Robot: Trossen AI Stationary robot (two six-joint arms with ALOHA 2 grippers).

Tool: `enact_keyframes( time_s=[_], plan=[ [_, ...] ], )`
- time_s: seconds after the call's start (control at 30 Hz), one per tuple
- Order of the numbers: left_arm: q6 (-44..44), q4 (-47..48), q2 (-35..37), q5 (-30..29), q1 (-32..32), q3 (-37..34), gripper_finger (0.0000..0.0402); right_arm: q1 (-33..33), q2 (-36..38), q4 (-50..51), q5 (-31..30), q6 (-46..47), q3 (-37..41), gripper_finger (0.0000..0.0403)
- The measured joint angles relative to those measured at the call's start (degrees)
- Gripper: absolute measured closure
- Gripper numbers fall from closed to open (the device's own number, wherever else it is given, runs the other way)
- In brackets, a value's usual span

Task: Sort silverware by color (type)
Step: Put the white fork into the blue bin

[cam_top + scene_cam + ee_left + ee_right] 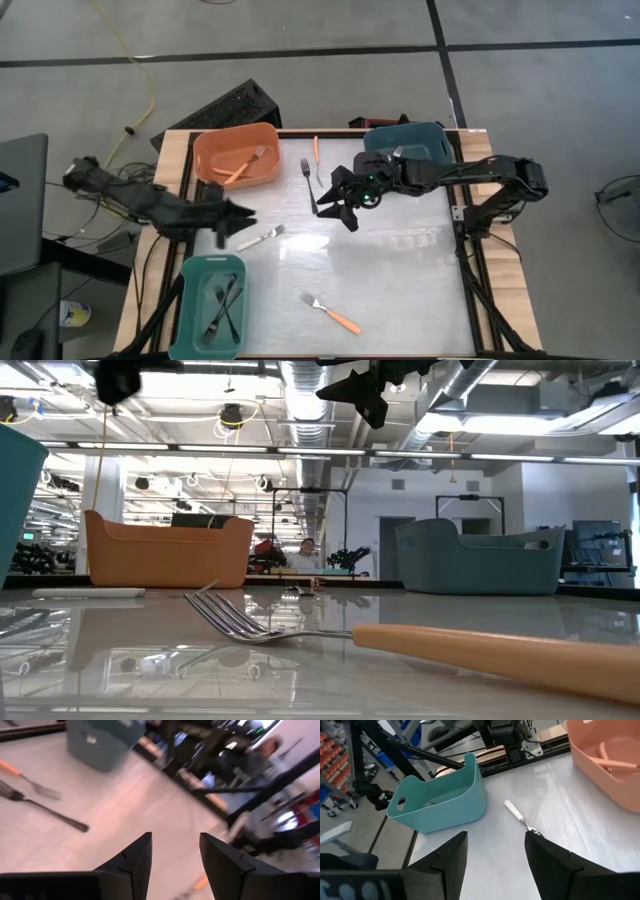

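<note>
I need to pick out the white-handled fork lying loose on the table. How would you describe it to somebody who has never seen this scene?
Start at the orange bin at the table's far left corner, then look toward the light teal bin at the near left. On the bare tabletop between them, beside the left gripper, lies the white-handled fork. It alone has a white handle; the other loose forks are black or orange-handled.

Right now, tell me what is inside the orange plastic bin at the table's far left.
The orange plastic bin holds at least one orange-handled metal fork, lying diagonally across its floor. A second orange handle may lie beside it; the near wall hides the contents in the low view.
</note>
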State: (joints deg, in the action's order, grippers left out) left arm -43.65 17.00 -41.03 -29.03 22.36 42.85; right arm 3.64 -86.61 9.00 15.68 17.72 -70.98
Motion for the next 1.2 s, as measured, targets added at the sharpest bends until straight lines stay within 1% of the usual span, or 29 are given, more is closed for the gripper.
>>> enact_keyframes(
  time_s=[0.17,0.33,0.43,0.53,0.7,0.8,0.87,1.0,1.1,1.2],
  plan=[
    [2.6,-0.1,-7.9,11.8,-11.9,0.0,0.0253,-0.3,0.0,1.6,0.0,3.3,0.0,0.0182],
    [3.8,-2.0,-15.0,19.0,-20.3,0.0,0.0253,-1.7,0.0,8.2,0.0,5.8,0.0,0.0182],
    [4.5,-4.1,-19.1,21.5,-23.4,0.0,0.0253,-3.3,0.0,13.4,0.0,5.9,0.0,0.0182],
    [4.6,-7.5,-23.1,22.6,-25.7,0.0,0.0253,-5.3,0.0,17.7,-1.4,5.5,0.0,0.0182],
    [4.2,-13.0,-29.4,22.8,-28.4,0.0,0.0253,-7.5,0.1,24.4,-2.8,0.1,0.0,0.0182],
    [3.4,-15.8,-32.9,24.3,-30.3,0.1,0.0253,-6.1,1.0,28.8,-1.7,-3.9,0.0,0.0182],
    [2.4,-14.7,-35.2,24.9,-31.5,1.5,0.0253,-3.8,3.1,33.4,-1.5,-7.7,0.1,0.0182],
    [2.0,-11.7,-38.8,27.4,-32.8,6.3,0.0253,0.6,7.1,38.3,-2.9,-14.8,0.0,0.0182],
    [3.5,-4.1,-40.8,29.1,-32.5,11.2,0.0253,3.0,8.5,37.7,-2.9,-16.5,0.0,0.0182],
    [7.3,5.8,-41.8,28.2,-31.7,16.2,0.0253,4.8,9.2,37.6,-3.0,-17.5,0.0,0.0182]
  ],
)
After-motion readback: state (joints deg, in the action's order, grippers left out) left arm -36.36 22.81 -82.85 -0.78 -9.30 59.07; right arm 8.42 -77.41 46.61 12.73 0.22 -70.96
